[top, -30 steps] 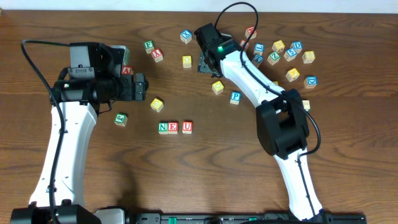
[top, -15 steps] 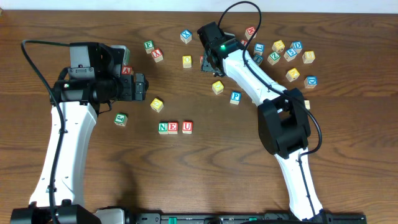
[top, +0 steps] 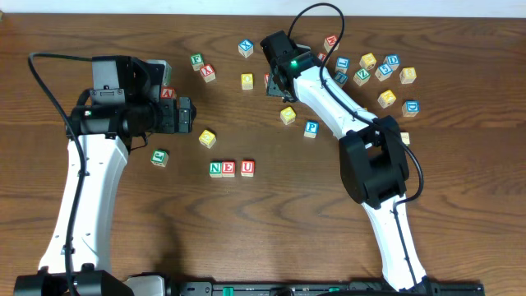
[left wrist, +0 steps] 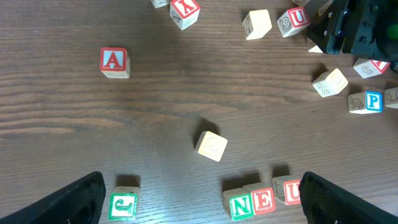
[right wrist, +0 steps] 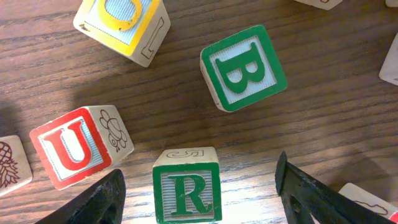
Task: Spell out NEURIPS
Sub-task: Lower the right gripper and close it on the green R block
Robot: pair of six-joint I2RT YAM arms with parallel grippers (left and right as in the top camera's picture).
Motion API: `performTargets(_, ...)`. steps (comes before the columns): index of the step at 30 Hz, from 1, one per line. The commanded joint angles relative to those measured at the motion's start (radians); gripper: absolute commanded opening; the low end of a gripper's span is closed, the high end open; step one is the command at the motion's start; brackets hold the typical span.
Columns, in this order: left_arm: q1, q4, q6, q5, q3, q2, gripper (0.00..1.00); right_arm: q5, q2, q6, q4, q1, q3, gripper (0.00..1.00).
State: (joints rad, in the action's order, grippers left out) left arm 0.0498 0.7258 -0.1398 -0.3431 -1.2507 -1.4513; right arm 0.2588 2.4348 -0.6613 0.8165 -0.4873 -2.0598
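Note:
The blocks N (top: 215, 168), E (top: 228, 168) and U (top: 247, 168) stand in a row at mid-table; they also show in the left wrist view, N (left wrist: 241, 204), E (left wrist: 262, 200), U (left wrist: 289, 190). My right gripper (top: 274, 82) is open at the far middle. In the right wrist view a green R block (right wrist: 186, 186) sits on the table between its open jaws (right wrist: 199, 202), touching neither. A blue P block (top: 311, 128) lies right of centre. My left gripper (top: 191, 115) is open and empty, hovering left of the row (left wrist: 202, 196).
Beside the R block are a green B block (right wrist: 244, 67), a red U block (right wrist: 81, 146) and a yellow block (right wrist: 121, 22). Several loose blocks cluster at the far right (top: 386, 70). A red A block (left wrist: 115, 62), a green block (top: 159, 157) and a yellow block (top: 207, 138) lie at the left.
My right gripper has shifted slightly to the right and settled over the R block. The left arm and the N E U row have not moved.

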Motion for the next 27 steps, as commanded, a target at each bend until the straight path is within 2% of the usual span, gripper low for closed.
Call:
performTargets(1, 0.002, 0.000, -0.021, -0.015, -0.023, -0.001, 0.98, 0.024, 0.014, 0.004, -0.003, 0.003, -0.012, 0.68)
performTargets(12, 0.002, 0.000, -0.021, -0.015, -0.023, -0.001, 0.98, 0.027, 0.014, 0.004, 0.006, 0.002, -0.012, 0.52)
performTargets(23, 0.002, 0.000, -0.021, -0.015, -0.023, -0.001, 0.98, 0.020, 0.029, 0.005, 0.025, 0.002, -0.012, 0.45)
performTargets(27, 0.002, 0.000, -0.021, -0.015, -0.023, -0.001, 0.98, 0.019, 0.036, 0.005, 0.033, 0.002, -0.012, 0.40)
